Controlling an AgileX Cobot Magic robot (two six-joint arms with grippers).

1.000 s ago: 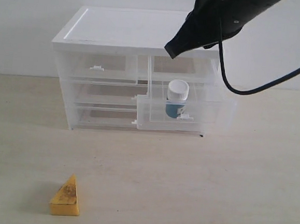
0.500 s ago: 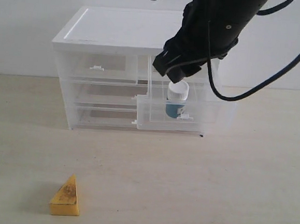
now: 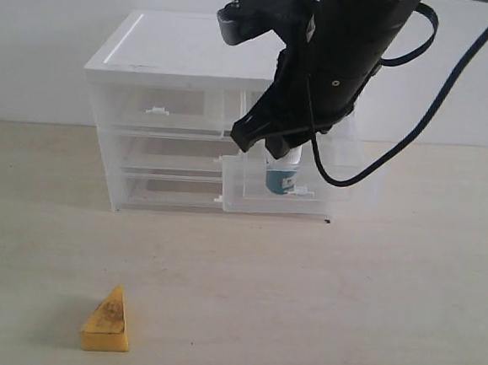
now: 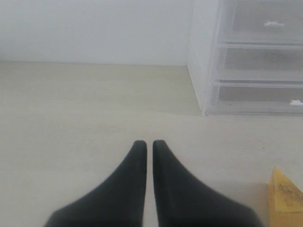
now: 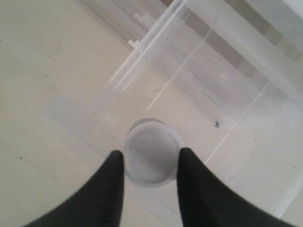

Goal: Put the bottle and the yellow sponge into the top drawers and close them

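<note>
The blue bottle (image 3: 282, 179) stands upright in the pulled-out top right drawer (image 3: 350, 178) of the clear cabinet (image 3: 195, 48). My right gripper (image 3: 272, 147) reaches down into that drawer. In the right wrist view the right gripper (image 5: 150, 152) has one finger at each side of the bottle's cap (image 5: 152, 142), closing on it. The top left drawer (image 3: 161, 108) is pushed in. The yellow sponge (image 3: 106, 320) sits on the table in front of the cabinet. My left gripper (image 4: 148, 143) is shut and empty, low over the table, with the sponge (image 4: 286, 196) off to its side.
Two full-width drawers (image 3: 169, 164) sit closed below the top ones. The right arm's black cable (image 3: 426, 129) loops beside the cabinet. A white wall rises behind the cabinet. The cabinet's side (image 4: 203, 71) shows ahead of the left gripper.
My right arm came down from above the cabinet into the open drawer, and its fingers are closing in round the bottle's cap. The bottle shifted slightly. The sponge has not moved.
</note>
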